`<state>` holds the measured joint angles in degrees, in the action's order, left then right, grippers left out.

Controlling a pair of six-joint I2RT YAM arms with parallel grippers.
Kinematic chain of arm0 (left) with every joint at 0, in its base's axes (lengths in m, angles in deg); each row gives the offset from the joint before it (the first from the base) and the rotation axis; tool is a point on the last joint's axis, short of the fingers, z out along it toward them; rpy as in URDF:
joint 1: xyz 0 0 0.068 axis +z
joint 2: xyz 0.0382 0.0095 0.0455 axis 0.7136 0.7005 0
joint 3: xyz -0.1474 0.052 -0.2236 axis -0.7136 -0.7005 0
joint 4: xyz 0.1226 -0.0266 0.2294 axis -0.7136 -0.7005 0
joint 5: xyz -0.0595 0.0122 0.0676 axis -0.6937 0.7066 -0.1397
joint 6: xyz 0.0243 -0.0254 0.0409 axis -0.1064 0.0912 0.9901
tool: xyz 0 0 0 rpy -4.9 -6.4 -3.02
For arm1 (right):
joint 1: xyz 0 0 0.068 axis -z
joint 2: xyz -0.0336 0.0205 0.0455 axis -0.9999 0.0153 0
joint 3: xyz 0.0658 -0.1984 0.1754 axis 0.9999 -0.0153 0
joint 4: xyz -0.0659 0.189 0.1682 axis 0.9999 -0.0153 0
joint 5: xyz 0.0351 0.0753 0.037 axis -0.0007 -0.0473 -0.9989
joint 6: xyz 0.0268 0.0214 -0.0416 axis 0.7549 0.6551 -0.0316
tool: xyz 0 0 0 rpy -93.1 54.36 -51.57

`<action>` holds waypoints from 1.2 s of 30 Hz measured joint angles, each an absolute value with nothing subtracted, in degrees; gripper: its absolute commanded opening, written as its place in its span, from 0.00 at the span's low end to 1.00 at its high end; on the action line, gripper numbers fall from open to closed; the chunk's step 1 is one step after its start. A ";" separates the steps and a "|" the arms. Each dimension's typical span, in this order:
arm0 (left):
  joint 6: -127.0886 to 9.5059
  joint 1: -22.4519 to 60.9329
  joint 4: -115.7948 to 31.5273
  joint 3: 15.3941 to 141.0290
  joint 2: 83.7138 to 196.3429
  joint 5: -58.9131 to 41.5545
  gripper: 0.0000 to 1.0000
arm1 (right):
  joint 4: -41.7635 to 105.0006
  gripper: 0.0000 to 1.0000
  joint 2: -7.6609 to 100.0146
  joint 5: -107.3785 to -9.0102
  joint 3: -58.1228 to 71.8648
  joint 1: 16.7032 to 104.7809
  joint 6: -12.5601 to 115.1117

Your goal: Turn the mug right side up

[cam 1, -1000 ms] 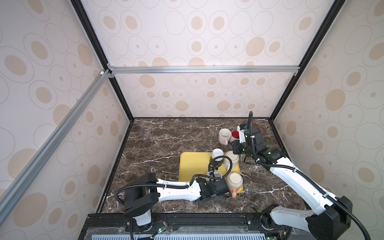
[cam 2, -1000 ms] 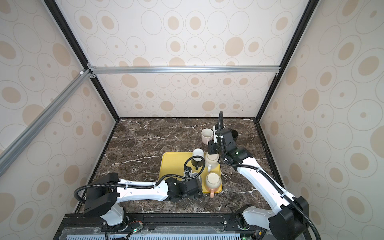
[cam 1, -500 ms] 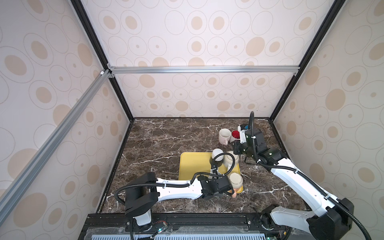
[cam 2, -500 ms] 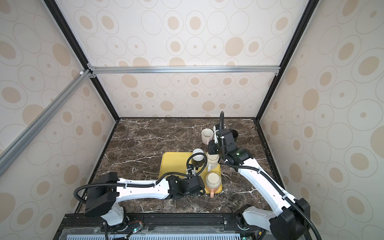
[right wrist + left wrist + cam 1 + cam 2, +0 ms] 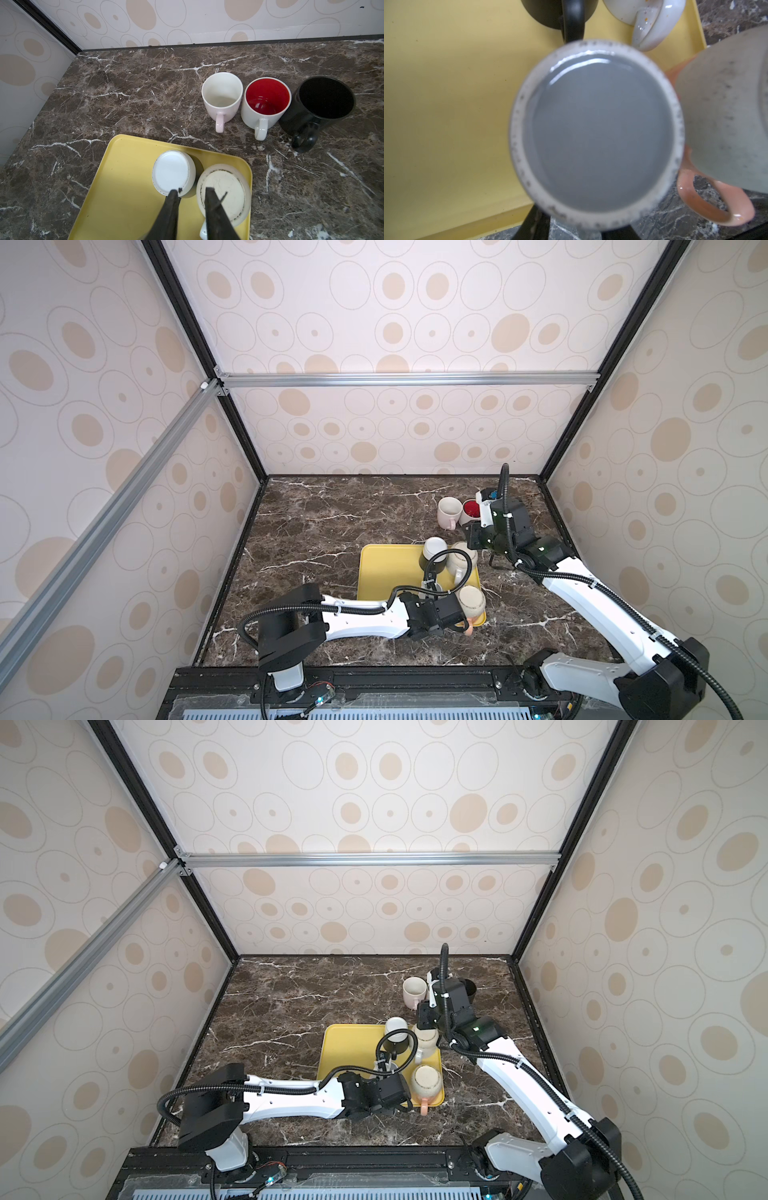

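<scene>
Left wrist view, looking straight down onto the flat grey-glazed base of an upside-down speckled ceramic mug (image 5: 596, 133). It is so close that it blurs and fills the middle of the frame. This is the mug to be turned, and it sits on a flat yellow plastic tray (image 5: 446, 104), at the edge nearest the robot.

The left gripper (image 5: 449, 611) is directly over it. Its dark fingers (image 5: 532, 222) show only as slivers under the mug's rim, so I cannot tell whether they are clamped on it. In both top views the gripper body hides this mug.

Just beside it stands a pale inverted mug with a peach handle (image 5: 724, 116); whether the two touch is unclear. Farther along the tray are an inverted black mug with a white base (image 5: 173, 172) and an inverted cream mug (image 5: 223, 187).

The right gripper (image 5: 192, 189) hovers above those two, narrowly parted and empty.

Beyond the tray, on the dark brown marble tabletop (image 5: 124, 93), three mugs stand upright in a row: a plain white mug (image 5: 221, 97), a red-lined white mug (image 5: 267, 101) and a glossy black mug (image 5: 324, 99).

The step in hand appears to be securing a hold. It would go best with a firm grip and a straight lift clear of the tray and the peach-handled neighbour — then half a turn of the wrist, and a gentle lowering base-first.
</scene>
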<state>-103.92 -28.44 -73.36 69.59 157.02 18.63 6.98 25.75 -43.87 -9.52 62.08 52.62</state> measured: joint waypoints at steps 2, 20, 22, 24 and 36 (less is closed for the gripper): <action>-103.88 -28.44 -73.51 69.59 157.02 18.71 0.33 | 7.04 0.25 25.75 -43.89 -9.52 62.08 52.62; -103.48 -28.44 -74.93 69.61 157.00 19.72 0.00 | 7.26 0.25 25.75 -44.66 -9.52 62.08 52.67; -103.46 -28.44 -75.24 69.61 157.00 20.07 0.00 | 7.26 0.25 25.75 -44.74 -9.52 62.08 52.67; -103.46 -28.44 -75.35 69.59 156.93 20.20 0.00 | 7.26 0.25 25.75 -44.74 -9.52 62.08 52.67; -99.75 -28.36 -79.98 69.67 151.23 23.50 0.00 | 7.20 0.25 25.75 -44.81 -9.52 62.08 52.82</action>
<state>-99.75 -28.36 -79.98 69.67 151.23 23.50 7.20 25.75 -44.81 -9.52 62.08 52.82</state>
